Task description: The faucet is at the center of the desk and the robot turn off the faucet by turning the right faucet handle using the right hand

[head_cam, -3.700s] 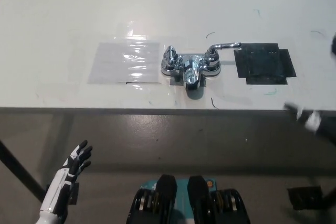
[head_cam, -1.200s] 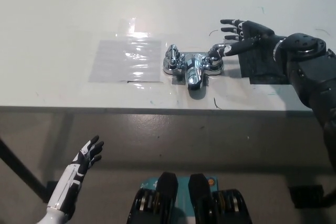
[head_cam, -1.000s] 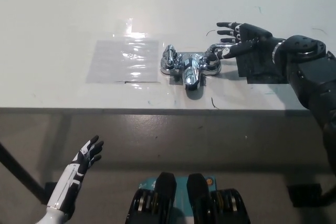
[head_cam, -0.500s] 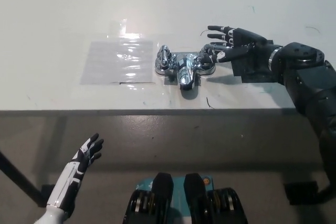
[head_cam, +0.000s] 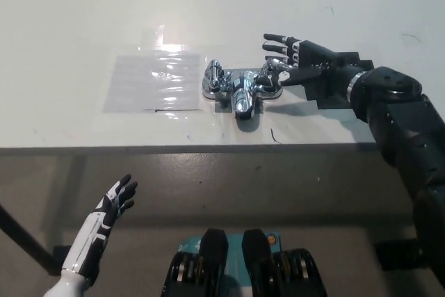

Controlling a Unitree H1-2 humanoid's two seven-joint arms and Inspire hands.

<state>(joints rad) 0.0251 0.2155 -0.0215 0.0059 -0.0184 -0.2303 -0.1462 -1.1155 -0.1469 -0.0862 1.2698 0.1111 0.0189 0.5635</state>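
While splayed, black right hand (head_cam: 295, 60) at shiny chrome faucet (head_cam: 240, 88), white desk (head_cam: 83, 12)

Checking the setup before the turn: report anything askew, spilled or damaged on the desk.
Nothing spilled or broken. The faucet stands upright, and no water shows at its spout. Only oddities: a clear plastic sheet and a black taped patch stuck flat on the desk, plus faint pen marks.

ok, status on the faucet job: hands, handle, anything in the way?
Right hand open, at the right handle, not gripping. Left hand open, idle below desk edge. Faucet mid-desk, nothing blocking.
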